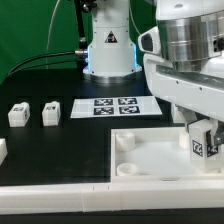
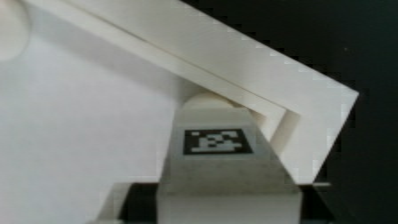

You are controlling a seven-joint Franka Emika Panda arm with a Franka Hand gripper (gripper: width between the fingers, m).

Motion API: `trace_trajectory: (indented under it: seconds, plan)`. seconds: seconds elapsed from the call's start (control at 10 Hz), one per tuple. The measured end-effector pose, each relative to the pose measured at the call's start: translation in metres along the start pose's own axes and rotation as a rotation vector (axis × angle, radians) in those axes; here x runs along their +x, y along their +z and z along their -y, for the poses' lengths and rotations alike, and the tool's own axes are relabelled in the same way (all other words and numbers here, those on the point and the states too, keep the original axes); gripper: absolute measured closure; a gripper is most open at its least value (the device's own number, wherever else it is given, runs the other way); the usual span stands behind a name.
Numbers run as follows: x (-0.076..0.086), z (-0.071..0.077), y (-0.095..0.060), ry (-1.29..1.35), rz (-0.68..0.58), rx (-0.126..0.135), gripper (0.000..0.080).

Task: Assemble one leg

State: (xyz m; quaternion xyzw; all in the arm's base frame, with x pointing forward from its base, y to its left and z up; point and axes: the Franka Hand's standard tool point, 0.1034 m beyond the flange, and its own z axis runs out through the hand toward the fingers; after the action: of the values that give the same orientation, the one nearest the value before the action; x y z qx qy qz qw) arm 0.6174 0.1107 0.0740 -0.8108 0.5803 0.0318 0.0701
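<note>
My gripper (image 1: 200, 138) is shut on a leg (image 1: 198, 148), a small white block with a black-and-white tag on its face. It holds the leg upright at the large white tray's (image 1: 150, 158) near corner on the exterior view's right. In the wrist view the tagged leg (image 2: 217, 140) sits between my dark fingers (image 2: 143, 203), its far end against the inside of the tray's raised rim (image 2: 231, 68). I cannot tell whether it sits in a socket. Two more legs (image 1: 18, 115) (image 1: 50, 113) stand on the black table at the exterior view's left.
The marker board (image 1: 115, 107) lies behind the tray. The robot's base (image 1: 108, 50) stands at the back. A round socket (image 1: 126, 141) shows at the tray's far left corner. A white part (image 1: 3, 150) sits at the left edge. A long white rail (image 1: 90, 197) runs along the front.
</note>
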Motion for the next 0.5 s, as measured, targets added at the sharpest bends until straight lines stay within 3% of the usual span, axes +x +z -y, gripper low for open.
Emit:
trace_trajectory:
  seconds: [0.1,0.2,0.3,0.5]
  plan:
    - [0.0000,0.0000,0.0000,-0.005,0.000,0.000,0.0506]
    - [-0.0003,-0.0001,0.0003,-0.016,0.000,-0.001,0.0425]
    - [-0.0005,-0.0003,0.0008,-0.052,0.000,-0.001,0.0425]
    - [-0.0011,-0.0004,0.0013,-0.067,0.001,-0.002,0.0195]
